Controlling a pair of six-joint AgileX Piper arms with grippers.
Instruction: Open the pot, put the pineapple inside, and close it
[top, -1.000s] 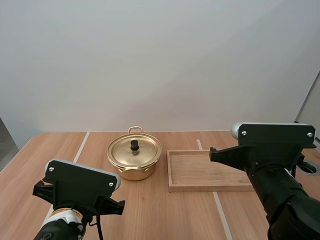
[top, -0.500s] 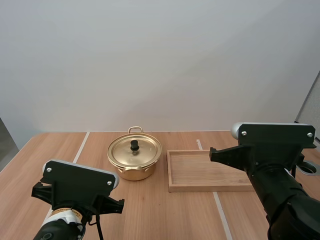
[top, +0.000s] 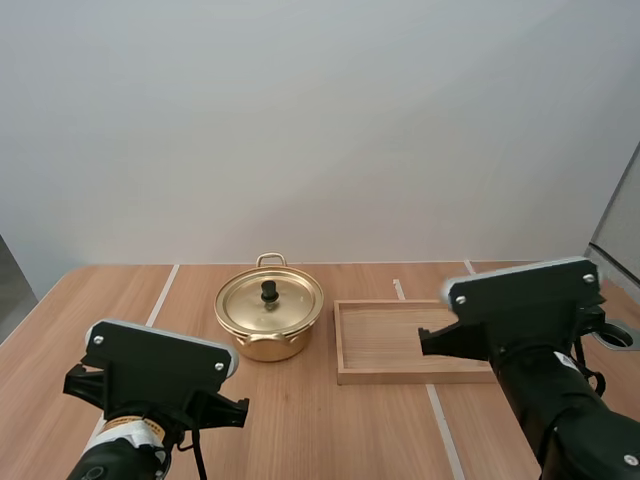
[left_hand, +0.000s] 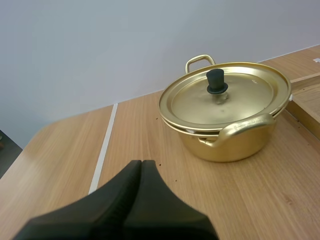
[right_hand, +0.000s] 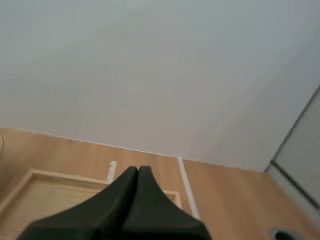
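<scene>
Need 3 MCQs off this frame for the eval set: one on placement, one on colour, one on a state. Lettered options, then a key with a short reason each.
1. In the high view, where does the wooden tray lie relative to the pot?
A. to its right
B. to its left
C. on top of it

2. What colour is the knob on the lid?
A. gold
B. black
C. white

3. The left gripper is:
A. open
B. shut on the knob
C. shut on nothing

Key:
1 A, the wooden tray sits just right of the pot.
2 B, the knob is black against the gold lid.
3 C, it forms one closed wedge, short of the pot.
</scene>
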